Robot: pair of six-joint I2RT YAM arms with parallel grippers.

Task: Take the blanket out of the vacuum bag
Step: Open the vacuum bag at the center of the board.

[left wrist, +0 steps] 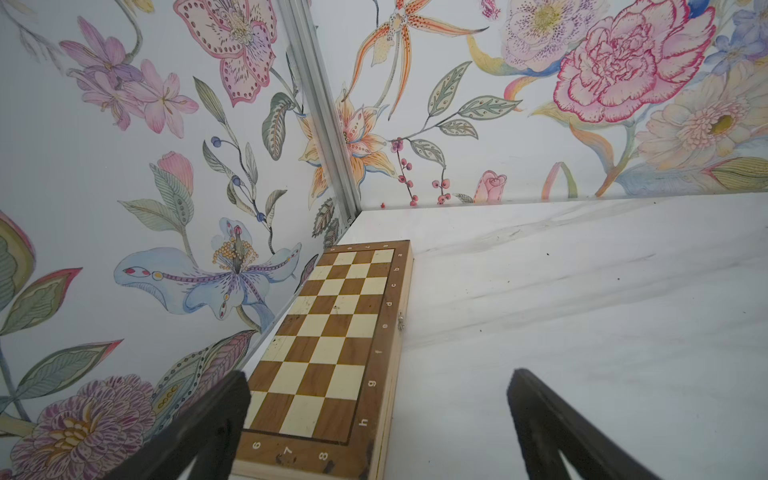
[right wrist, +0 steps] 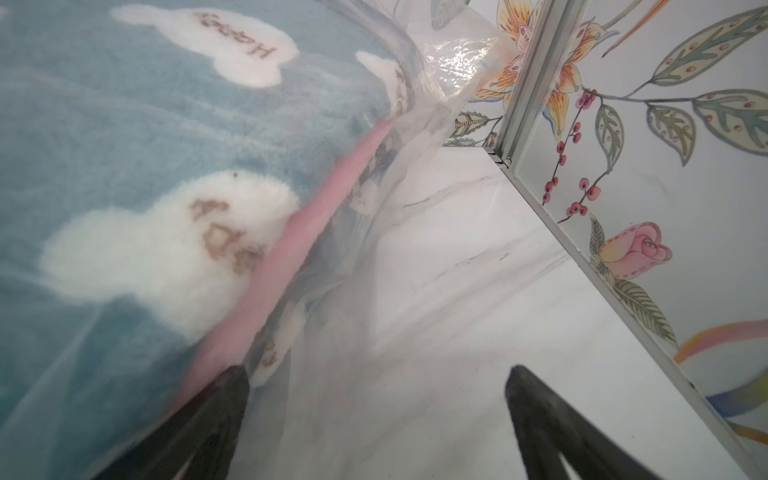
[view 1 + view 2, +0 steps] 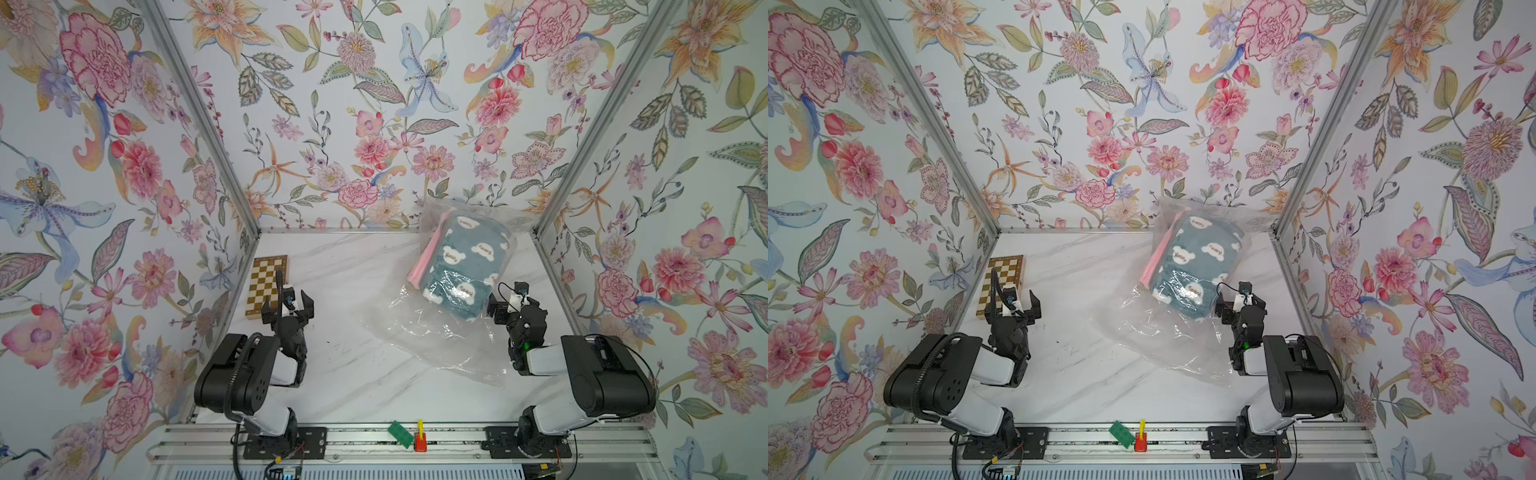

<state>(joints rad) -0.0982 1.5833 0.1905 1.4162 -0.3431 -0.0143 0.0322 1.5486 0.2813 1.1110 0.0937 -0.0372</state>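
While left gripper and right gripper gape empty, pinching slick vacuum bag film could drag the blanket along.

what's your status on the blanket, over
Open and empty: left hand by chessboard, right hand beside vacuum bag. Folded blanket inside bag, not yet out. Nothing in the way.

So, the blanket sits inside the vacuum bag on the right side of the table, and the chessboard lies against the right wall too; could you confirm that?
Not quite: the chessboard lies against the left wall, as both top views and the left wrist view show. The blanket does sit inside the vacuum bag on the right side of the table.
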